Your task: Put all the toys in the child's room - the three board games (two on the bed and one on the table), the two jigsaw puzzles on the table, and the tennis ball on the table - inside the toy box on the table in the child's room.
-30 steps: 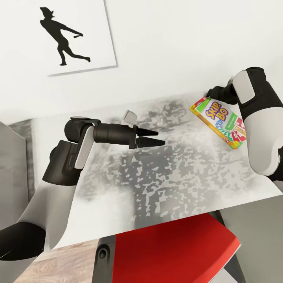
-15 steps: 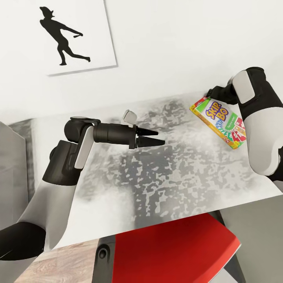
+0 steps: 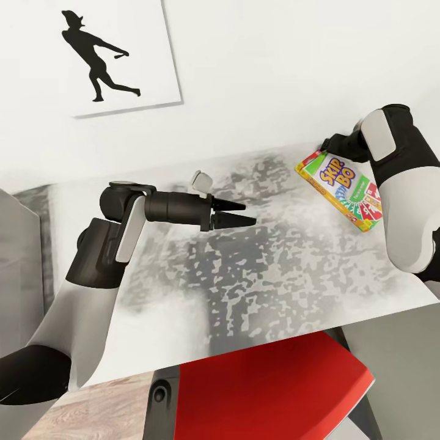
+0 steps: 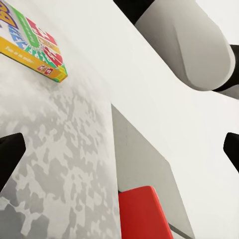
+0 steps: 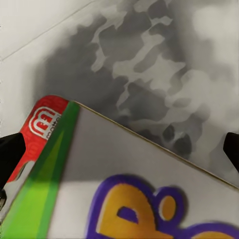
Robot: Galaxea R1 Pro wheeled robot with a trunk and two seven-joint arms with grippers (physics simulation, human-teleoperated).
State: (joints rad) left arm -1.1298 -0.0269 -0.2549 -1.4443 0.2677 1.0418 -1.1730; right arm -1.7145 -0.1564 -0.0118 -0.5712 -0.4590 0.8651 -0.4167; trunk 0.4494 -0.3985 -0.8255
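One board game (image 3: 342, 189), a flat box with a green, red and yellow "Skip-Bo" lid, lies on the right part of the table (image 3: 244, 287), whose top is mottled light grey. My right arm (image 3: 391, 159) reaches over the box's far corner. In the right wrist view my right gripper (image 5: 119, 152) is open, its fingertips spread wide just above the lid (image 5: 124, 189). My left gripper (image 3: 247, 215) hovers open over the middle of the table with nothing in it, pointing towards the box (image 4: 30, 42).
A red chair seat (image 3: 275, 391) is tucked under the table's near edge. A black baseball-player silhouette picture (image 3: 113, 55) hangs on the white wall behind. A grey surface (image 3: 18, 263) adjoins the table at the left. Wood floor (image 3: 91, 409) shows below.
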